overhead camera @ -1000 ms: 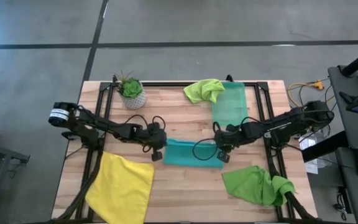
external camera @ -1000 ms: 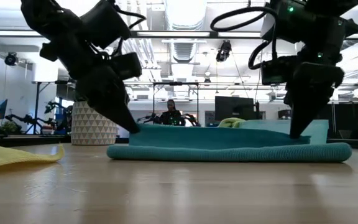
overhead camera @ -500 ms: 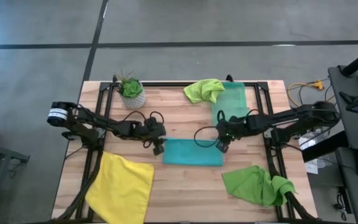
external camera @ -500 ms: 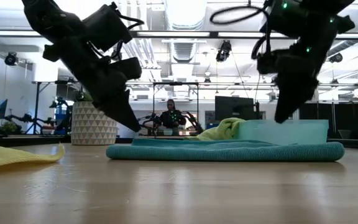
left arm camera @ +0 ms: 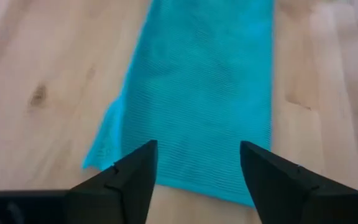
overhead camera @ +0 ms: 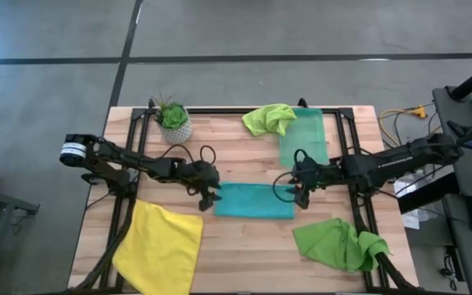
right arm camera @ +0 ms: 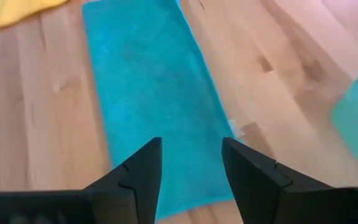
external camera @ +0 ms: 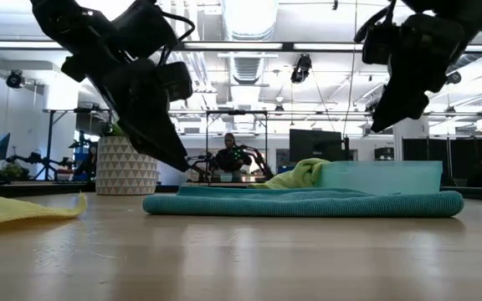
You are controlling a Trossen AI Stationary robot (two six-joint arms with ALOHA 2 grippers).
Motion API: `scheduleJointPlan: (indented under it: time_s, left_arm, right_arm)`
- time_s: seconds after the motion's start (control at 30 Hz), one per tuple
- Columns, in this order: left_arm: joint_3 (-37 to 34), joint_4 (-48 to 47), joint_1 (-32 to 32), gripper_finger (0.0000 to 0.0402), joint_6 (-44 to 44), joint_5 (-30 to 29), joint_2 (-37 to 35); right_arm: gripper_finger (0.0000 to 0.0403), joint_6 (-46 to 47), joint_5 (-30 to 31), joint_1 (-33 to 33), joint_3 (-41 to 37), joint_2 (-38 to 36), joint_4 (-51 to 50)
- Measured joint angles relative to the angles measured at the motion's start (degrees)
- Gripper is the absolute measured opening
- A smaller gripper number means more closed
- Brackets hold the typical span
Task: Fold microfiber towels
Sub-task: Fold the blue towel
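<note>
Hovering my left end effector (overhead camera: 210,199) and right end effector (overhead camera: 299,195) with fingers apart and empty over the ends of the teal towel (overhead camera: 255,200), folded flat mid-desk (overhead camera: 244,246), I judge this fold finished.

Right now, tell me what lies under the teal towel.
The folded teal towel rests flat on the wooden table. Nothing pokes out beneath its edges; whatever its layers cover stays hidden.

The worktop (overhead camera: 244,246) is pale planked wood with visible knots and a low sheen, the teal towel (overhead camera: 255,200) is matt ribbed cloth, the yellow towel (overhead camera: 159,247) is soft matt cloth, and the bin (overhead camera: 303,136) is translucent green plastic.
</note>
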Motion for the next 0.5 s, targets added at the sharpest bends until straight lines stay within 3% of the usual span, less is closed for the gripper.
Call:
scheduleJointPlan:
  time_s: [0.2,0.37,0.5]
  left_arm:
    - [0.0,0.0,1.0,0.011,-0.2,-2.4,0.3]
    - [0.0,-0.1,1.3,0.0016,-0.5,1.8,1.7]
    - [0.1,0.1,1.3,0.0008,-3.3,1.2,3.6]
  right_arm:
    - [0.0149,2.7,-0.1,0.3,-2.2,2.2,3.4]
    - [0.0139,2.5,-0.1,0.3,-2.2,2.7,3.5]
    - [0.0132,2.3,-0.1,0.3,-2.2,2.6,3.6]
